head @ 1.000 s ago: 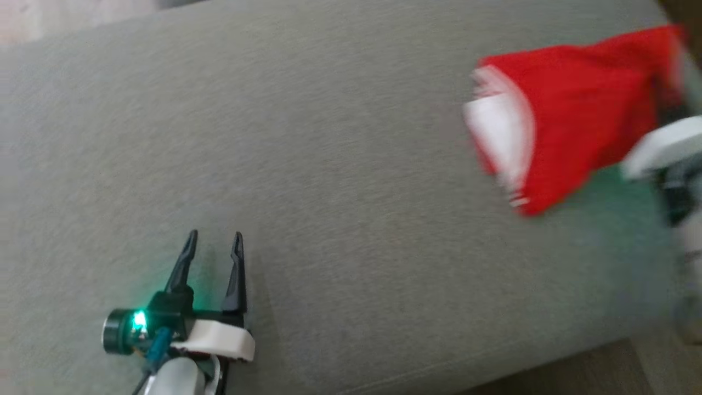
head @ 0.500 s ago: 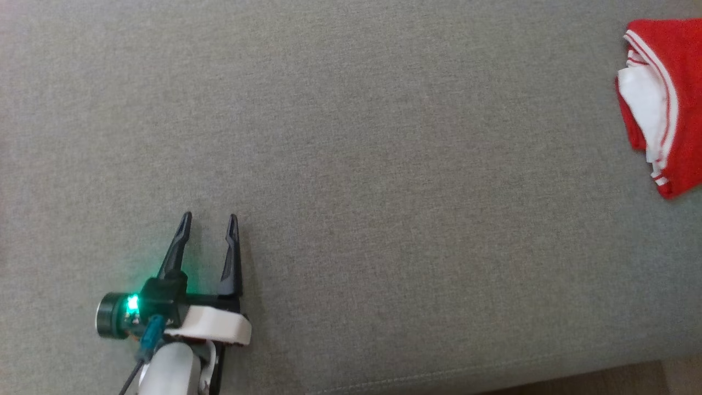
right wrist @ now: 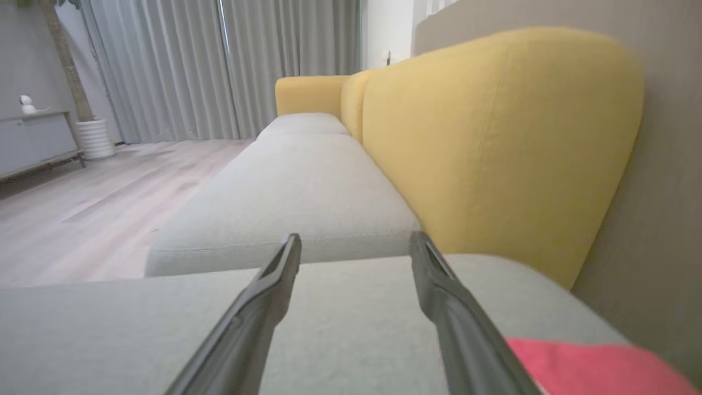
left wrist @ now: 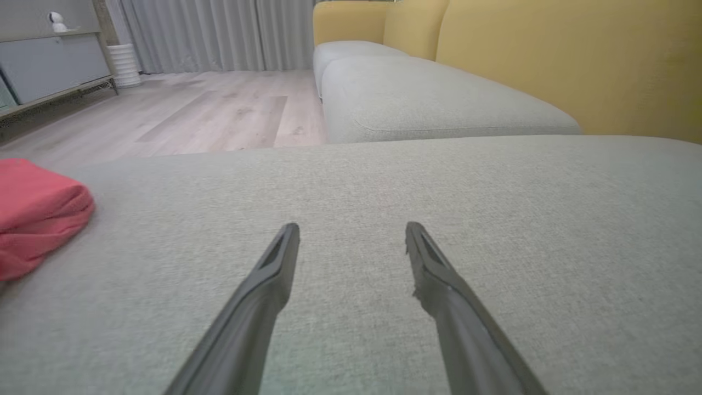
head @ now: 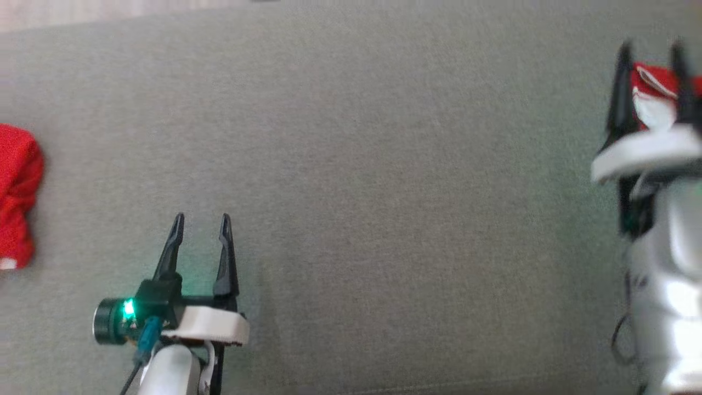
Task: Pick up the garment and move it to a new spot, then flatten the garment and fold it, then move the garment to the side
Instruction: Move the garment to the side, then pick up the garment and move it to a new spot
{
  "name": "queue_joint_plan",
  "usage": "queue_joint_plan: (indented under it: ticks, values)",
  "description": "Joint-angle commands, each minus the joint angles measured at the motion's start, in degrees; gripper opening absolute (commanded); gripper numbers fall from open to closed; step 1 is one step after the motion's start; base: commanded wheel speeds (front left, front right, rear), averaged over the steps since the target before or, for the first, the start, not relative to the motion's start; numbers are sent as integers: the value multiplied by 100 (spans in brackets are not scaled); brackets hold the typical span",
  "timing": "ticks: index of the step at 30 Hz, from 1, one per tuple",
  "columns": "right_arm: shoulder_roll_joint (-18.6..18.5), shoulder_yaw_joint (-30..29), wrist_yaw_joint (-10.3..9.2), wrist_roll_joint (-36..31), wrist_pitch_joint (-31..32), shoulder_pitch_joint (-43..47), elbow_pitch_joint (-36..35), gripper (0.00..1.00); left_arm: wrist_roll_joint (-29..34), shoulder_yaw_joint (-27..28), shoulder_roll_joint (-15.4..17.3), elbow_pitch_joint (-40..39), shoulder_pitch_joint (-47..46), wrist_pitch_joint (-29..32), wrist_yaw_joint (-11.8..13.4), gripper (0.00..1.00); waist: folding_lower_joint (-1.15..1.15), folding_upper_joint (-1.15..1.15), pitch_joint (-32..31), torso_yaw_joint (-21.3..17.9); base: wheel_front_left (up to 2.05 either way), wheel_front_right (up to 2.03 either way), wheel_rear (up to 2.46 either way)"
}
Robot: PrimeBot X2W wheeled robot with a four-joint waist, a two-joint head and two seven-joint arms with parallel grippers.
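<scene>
Head view: my left jaws and right jaws stand apart, empty, the right near enough the garment [head: 651, 101] to snag it.

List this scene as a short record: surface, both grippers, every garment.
surface: grey sofa cushion
left gripper: open, empty, above bare cushion
right gripper: open, nothing between its fingers
garment one: red-and-white garment, on the cushion at the far right, by the right gripper
garment two: bunched red garment, at the left edge
</scene>
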Motion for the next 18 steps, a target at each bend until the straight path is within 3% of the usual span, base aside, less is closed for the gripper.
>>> queue_joint_plan:
  ticks: [1,8,18]
  values:
    - [128,123,37,138,-55,149,-362,100,-44,208,39,-146,58,-29,53,100,0,0,-267,224,0,0,0]
    - [460,422,37,397,-55,1405,-642,100,-136,296,39,-90,409,-29,147,100,0,0,-804,497,0,0,0]
    - [490,1223,37,1052,-55,2563,-927,100,-198,540,39,-99,873,-29,248,100,0,0,-1331,487,0,0,0]
